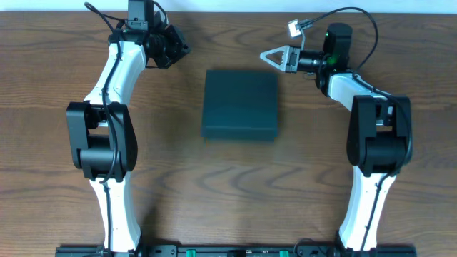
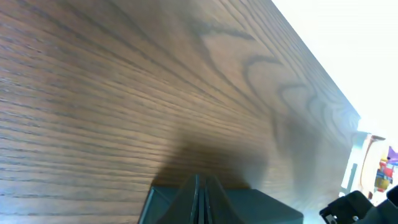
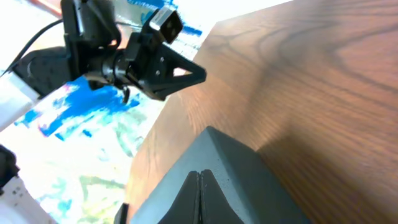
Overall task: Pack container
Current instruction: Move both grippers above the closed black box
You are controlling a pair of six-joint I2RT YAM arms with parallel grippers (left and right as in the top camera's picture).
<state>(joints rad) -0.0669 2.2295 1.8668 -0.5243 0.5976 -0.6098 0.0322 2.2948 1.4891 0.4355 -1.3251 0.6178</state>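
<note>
1. A matte, dark teal rectangular container (image 1: 239, 103) sits closed at the centre of the wooden table (image 1: 228, 193).
2. Left gripper (image 1: 184, 50) and right gripper (image 1: 263, 56) flank it, jaws pressed together, empty.
3. Packing looks unstarted; the lid likely needs opening next.

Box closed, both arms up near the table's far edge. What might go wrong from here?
1. The container lies closed and unbraced on the table; a nudge at its lid would likely slide it rather than open it.
2. The left gripper and right gripper are both shut and point roughly toward each other near the container's far edge; moving in together, they might collide.
3. Nothing to pack is in view, so packing may stall.
</note>
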